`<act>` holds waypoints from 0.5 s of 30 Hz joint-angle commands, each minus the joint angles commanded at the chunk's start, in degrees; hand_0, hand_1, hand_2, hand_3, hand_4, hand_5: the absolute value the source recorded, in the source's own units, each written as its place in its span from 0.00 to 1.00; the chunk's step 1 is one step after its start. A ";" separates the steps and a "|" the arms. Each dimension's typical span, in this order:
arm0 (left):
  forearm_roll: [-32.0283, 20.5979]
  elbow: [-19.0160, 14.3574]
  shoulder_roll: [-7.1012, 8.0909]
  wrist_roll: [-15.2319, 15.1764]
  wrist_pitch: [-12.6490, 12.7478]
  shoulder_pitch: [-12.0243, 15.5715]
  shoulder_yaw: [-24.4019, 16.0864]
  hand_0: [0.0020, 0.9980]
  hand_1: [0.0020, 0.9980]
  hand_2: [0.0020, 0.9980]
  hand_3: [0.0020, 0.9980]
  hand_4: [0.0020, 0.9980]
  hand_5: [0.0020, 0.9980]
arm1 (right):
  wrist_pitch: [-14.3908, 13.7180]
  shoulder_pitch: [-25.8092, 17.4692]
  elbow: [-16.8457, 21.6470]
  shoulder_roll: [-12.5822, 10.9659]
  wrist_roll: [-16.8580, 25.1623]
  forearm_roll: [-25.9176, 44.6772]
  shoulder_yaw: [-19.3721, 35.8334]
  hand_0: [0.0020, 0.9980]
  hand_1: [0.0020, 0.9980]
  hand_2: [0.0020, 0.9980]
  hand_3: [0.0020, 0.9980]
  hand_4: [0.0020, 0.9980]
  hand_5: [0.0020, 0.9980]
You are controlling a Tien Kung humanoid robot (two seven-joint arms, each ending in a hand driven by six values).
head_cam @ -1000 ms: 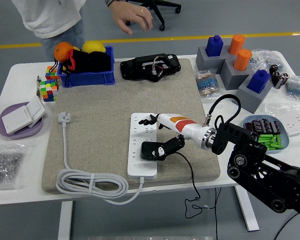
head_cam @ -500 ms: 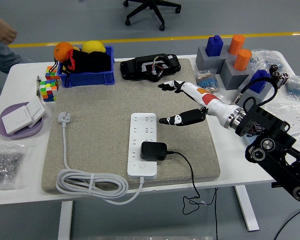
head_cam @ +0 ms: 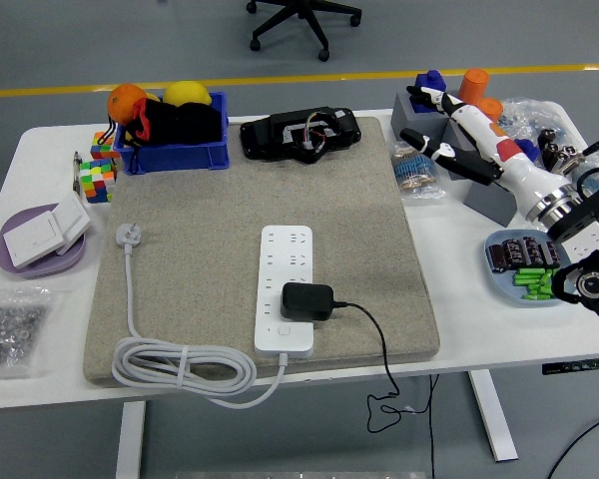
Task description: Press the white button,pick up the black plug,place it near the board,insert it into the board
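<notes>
The right robot hand (head_cam: 441, 122) hovers empty near the table's (head_cam: 40, 170) far right corner, fingers spread, partly hiding the grey blocks (head_cam: 494, 185). The black plug (head_cam: 307, 300) sits in the white board (head_cam: 286, 289), near the near edge.

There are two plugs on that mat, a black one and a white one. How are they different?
The black plug is a chunky block sitting in the white power strip; the white plug is small, flat-headed and lies loose on the grey mat, plugged into nothing. The black plug's thin black cord trails off the table's front edge; the white plug's thicker white cable coils on the mat and runs to the strip. Only the white plug lies directly on the mat.
</notes>
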 joint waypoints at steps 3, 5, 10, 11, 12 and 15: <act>-0.26 0.00 0.19 -0.04 0.05 -0.31 0.30 0.81 0.78 0.74 0.79 0.59 0.53 | -0.05 -2.08 1.21 -0.91 -0.57 -0.97 2.95 1.00 1.00 1.00 1.00 1.00 1.00; -0.31 0.00 0.33 -0.05 0.12 -0.41 0.23 0.81 0.78 0.74 0.79 0.59 0.53 | -0.03 -3.96 1.81 -1.67 -0.88 -1.13 5.25 1.00 1.00 1.00 1.00 1.00 1.00; 2.48 0.00 0.41 1.03 0.10 0.30 -2.70 0.81 0.78 0.74 0.79 0.59 0.53 | 0.74 -8.97 2.81 -2.58 -0.29 0.76 9.59 1.00 0.97 0.93 0.95 1.00 1.00; 2.79 0.00 0.40 1.19 0.10 0.49 -3.09 0.81 0.78 0.74 0.79 0.59 0.53 | 0.98 -9.91 3.17 -2.61 -0.36 0.59 10.37 1.00 0.97 0.93 0.95 1.00 1.00; 2.91 0.00 0.41 1.26 0.11 0.64 -3.27 0.81 0.78 0.74 0.79 0.59 0.53 | 1.20 -10.99 3.59 -2.58 -0.48 0.41 11.32 1.00 0.97 0.93 0.95 1.00 1.00; 2.38 0.00 0.58 1.01 0.26 0.68 -2.96 0.81 0.78 0.74 0.79 0.59 0.53 | 1.63 -13.57 4.70 -1.94 -0.78 -0.29 14.61 1.00 0.92 0.88 0.89 1.00 1.00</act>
